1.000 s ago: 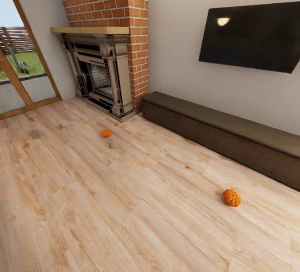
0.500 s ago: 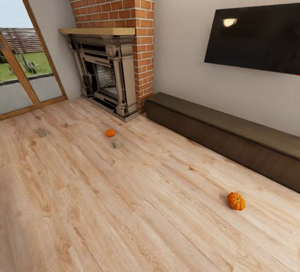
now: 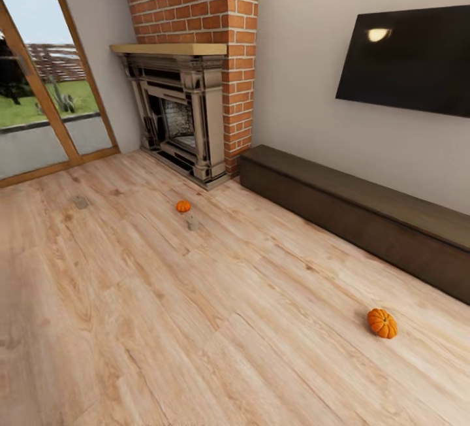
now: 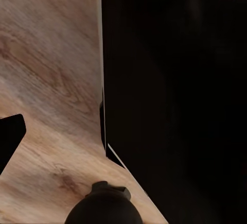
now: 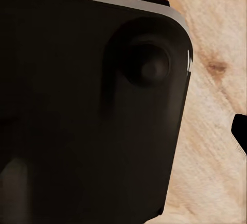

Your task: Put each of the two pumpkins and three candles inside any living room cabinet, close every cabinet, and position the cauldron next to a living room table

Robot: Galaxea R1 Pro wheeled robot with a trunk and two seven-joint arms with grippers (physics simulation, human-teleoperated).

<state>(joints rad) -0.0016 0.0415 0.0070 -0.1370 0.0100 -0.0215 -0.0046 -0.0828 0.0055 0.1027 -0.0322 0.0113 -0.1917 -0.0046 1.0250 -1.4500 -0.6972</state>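
Camera panned; pumpkins (image 3: 382,323) on floor (image 3: 196,321)

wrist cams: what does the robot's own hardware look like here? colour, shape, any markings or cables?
Little to go on. The left wrist view has a black straight-edged body with a thin pale edge line, and a rounded black knob with a small cap. The right wrist view has a matte black rounded-corner housing with a circular recess, pale along its top edge. No cables, markings or fingers discernible.

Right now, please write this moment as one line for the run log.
phase: approach | pumpkins on floor: near, far | candles on floor: | cabinet: closed
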